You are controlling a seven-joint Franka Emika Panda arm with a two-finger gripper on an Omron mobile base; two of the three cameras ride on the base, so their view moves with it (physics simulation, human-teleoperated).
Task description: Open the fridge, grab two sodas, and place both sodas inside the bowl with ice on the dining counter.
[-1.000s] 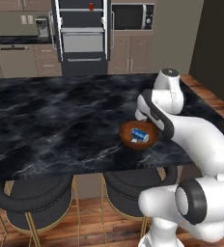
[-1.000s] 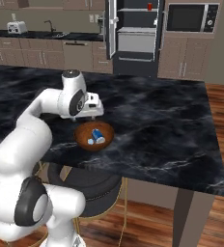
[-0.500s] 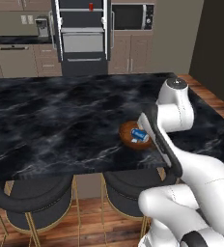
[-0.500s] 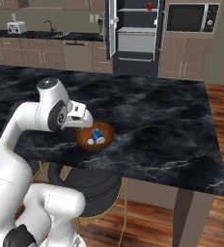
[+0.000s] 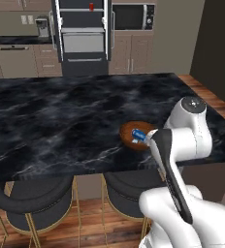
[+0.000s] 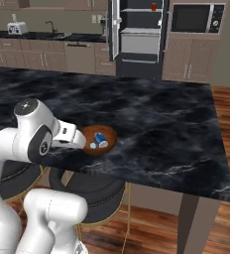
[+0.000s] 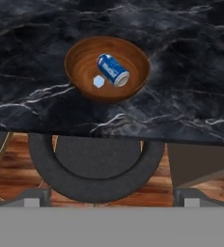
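The reddish-brown bowl [image 7: 107, 68] sits near the front edge of the black marble dining counter [image 5: 61, 116]. In it lie the blue soda [image 7: 113, 69] on its side and a white ice cube [image 7: 98, 81]. The bowl [image 5: 135, 135] [image 6: 99, 140] also appears in both base views. My gripper [image 7: 111, 198] is open and holds nothing. It hangs back from the bowl, past the counter edge and above a stool. At the back the dark fridge [image 5: 80, 36] [image 6: 139, 34] stands with its doors open. The red soda [image 5: 91, 6] [image 6: 153, 6] is on its top shelf.
Round black stools [image 5: 34, 203] [image 6: 89, 186] [image 7: 97, 166] are tucked under the counter's near edge. My own arm [image 5: 184, 140] rises right beside the bowl. A microwave [image 6: 195, 18] and wood cabinets [image 6: 42, 59] line the back wall. There is wood floor to the right of the counter.
The arm has drawn back from over the bowl toward the base and folded up beside it. The blue soda stays in the bowl and the jaws stay open.
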